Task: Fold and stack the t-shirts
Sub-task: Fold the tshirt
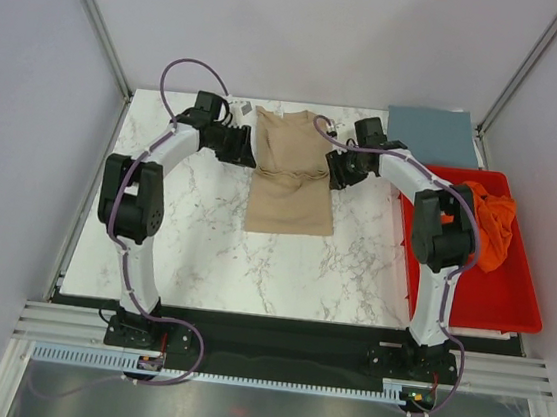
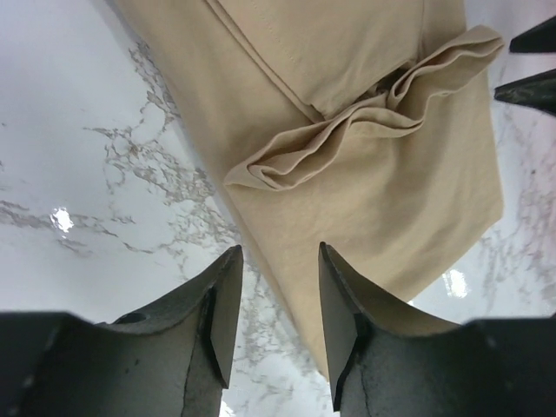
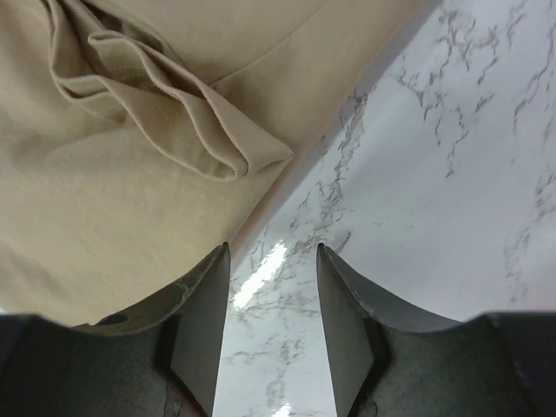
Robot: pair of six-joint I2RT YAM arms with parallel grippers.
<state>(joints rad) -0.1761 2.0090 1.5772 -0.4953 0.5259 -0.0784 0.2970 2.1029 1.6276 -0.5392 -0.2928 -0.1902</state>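
Note:
The tan t-shirt (image 1: pixel 292 175) lies on the marble table, sides folded in to a long strip, with a bunched ridge across its middle (image 2: pixel 365 130). My left gripper (image 1: pixel 248 149) is open and empty at the shirt's left edge; its fingertips (image 2: pixel 278 252) straddle that edge. My right gripper (image 1: pixel 335 170) is open and empty at the shirt's right edge, over bare marble (image 3: pixel 271 252) beside the cloth (image 3: pixel 130 200). The slate blue-grey t-shirt (image 1: pixel 432 134) lies folded at the back right. The orange t-shirt (image 1: pixel 490 225) is crumpled in the red tray (image 1: pixel 490 293).
The red tray stands along the table's right side. Grey walls and metal frame posts (image 1: pixel 98 27) enclose the table at the back and sides. A black strip (image 1: pixel 275 329) runs along the near edge by the arm bases.

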